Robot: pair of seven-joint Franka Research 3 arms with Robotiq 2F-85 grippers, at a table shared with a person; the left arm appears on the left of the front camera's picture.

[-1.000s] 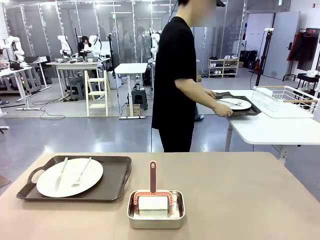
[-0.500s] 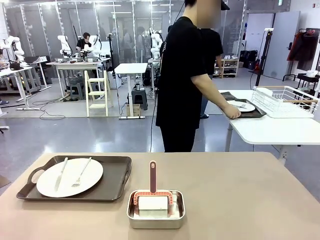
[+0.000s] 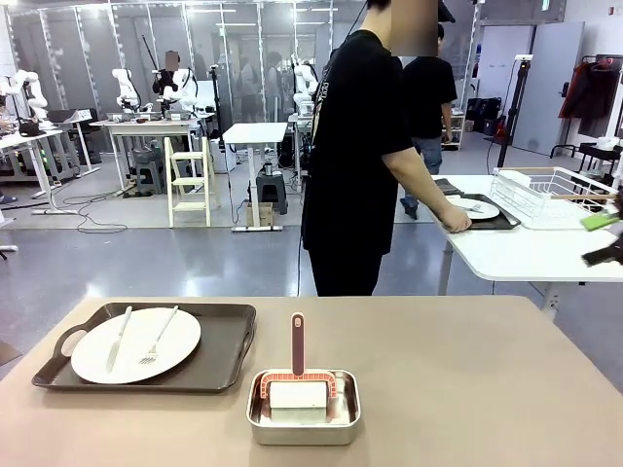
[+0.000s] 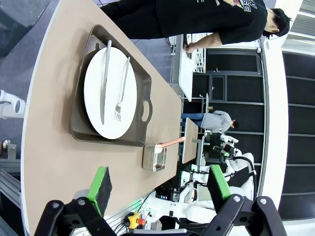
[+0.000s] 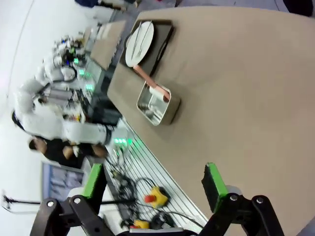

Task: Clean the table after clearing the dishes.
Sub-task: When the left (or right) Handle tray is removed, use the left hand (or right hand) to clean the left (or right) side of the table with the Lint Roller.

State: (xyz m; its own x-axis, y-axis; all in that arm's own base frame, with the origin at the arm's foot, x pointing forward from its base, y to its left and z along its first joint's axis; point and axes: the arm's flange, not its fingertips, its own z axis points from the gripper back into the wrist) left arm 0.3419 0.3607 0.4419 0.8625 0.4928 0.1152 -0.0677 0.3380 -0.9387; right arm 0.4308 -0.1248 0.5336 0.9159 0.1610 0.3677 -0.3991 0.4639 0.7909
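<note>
The tan table (image 3: 467, 370) spans the lower half of the front view. It is judged to be hard, flat and matte, so it can be pressed on firmly while wiping.

At lower left a dark tray (image 3: 224, 341) is seen lying on it. The tray is judged stiff and fairly heavy once loaded, and it is best taken by the handle cutout at either end (image 3: 70, 342) and kept level.

The white plate (image 3: 136, 345) rests on this tray. It is judged breakable and slick, so it is better moved with the tray than pinched at its rim.

A second tray (image 3: 490, 218) is held by a person's hand (image 3: 453, 222) on the white table at upper right.

At lower centre a steel pan (image 3: 302, 433) holds a scrubber (image 3: 298, 395). The scrubber is judged light, and its upright handle is the place to take hold.

The knife (image 3: 119, 338) and fork (image 3: 158, 336) lie loose on the plate and are judged likely to slide if the tray is tipped.

The left pincer (image 4: 158, 189) is seen released, with nothing between its pads. The right pincer (image 5: 152, 187) is likewise released and empty.
</note>
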